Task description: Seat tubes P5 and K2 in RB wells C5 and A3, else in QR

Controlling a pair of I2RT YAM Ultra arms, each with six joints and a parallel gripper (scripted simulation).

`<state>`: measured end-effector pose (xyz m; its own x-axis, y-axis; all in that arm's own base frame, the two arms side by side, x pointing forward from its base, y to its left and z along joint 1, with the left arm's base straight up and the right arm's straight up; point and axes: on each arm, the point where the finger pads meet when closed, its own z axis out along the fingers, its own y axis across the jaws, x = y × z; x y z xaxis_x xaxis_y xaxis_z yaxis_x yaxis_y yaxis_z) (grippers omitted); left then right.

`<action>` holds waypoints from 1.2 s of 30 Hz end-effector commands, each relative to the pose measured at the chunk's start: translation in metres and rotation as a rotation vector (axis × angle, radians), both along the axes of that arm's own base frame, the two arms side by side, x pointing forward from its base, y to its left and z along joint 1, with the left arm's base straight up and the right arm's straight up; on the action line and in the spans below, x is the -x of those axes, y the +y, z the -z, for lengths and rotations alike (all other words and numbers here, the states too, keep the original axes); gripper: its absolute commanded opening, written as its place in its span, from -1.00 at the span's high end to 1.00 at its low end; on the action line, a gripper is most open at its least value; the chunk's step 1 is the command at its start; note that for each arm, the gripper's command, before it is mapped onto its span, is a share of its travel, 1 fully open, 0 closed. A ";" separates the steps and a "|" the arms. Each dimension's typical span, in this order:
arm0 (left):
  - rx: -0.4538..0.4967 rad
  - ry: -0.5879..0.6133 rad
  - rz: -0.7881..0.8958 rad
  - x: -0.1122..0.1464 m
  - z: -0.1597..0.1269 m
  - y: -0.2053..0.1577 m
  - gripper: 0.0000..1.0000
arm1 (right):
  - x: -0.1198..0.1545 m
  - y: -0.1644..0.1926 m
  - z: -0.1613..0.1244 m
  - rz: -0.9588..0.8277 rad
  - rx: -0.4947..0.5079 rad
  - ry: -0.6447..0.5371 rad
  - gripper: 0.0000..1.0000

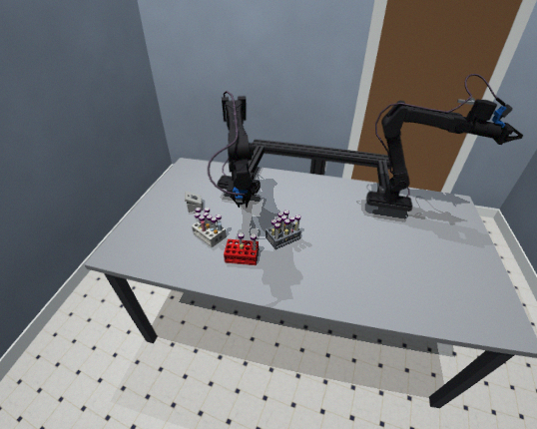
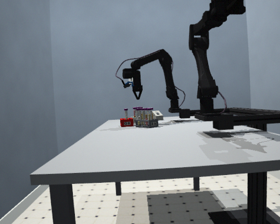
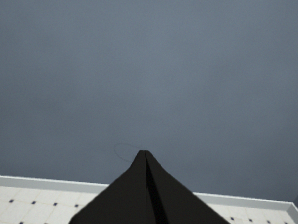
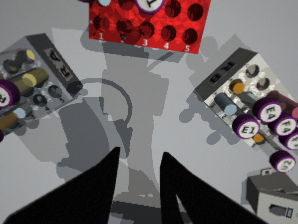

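Two blk segmented robot arms (image 1: pixel 239 135) (image 2: pixel 167 75), (image 1: pixel 396 145) (image 2: pixel 203 60), w/ thin purplish cables; blue wrist brackets (image 1: pixel 240 194) (image 2: pixel 130 83), (image 1: pixel 500 116); blk tapered fingers.

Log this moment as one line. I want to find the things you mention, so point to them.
right fingers (image 1: pixel 240 204) (image 2: pixel 138 99): parted, empty | left fingers (image 1: pixel 521 135): shut | QR (image 1: pixel 241 259) (image 2: pixel 123 125) (image 4: pixel 112 36): two tubes standing

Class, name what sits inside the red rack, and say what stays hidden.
Two purple-capped tubes stand in the red rack. Whatever lies beneath the rack is covered by it.
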<state>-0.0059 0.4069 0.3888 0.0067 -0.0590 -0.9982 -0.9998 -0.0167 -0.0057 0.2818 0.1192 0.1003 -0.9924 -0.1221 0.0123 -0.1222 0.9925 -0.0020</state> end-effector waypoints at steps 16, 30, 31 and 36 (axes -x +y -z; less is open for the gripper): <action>-0.059 0.007 0.001 0.001 -0.027 -0.009 1.00 | -0.007 0.003 -0.002 -0.611 -0.009 -0.027 0.40; -0.059 0.007 0.001 0.001 -0.027 -0.009 1.00 | -0.006 0.003 -0.002 -1.045 -0.010 -0.024 0.40; -0.059 0.007 0.001 0.001 -0.027 -0.009 1.00 | -0.006 0.003 -0.002 -1.078 -0.010 -0.024 0.40; -0.059 0.007 0.001 0.001 -0.027 -0.009 1.00 | -0.006 0.003 -0.002 -1.178 -0.010 -0.023 0.40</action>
<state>-0.0059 0.4069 0.3888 0.0067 -0.0590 -0.9982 -0.9998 -0.0167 -0.0057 0.2831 0.1191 0.1003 -0.3896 -0.9210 0.0067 -0.9210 0.3896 0.0040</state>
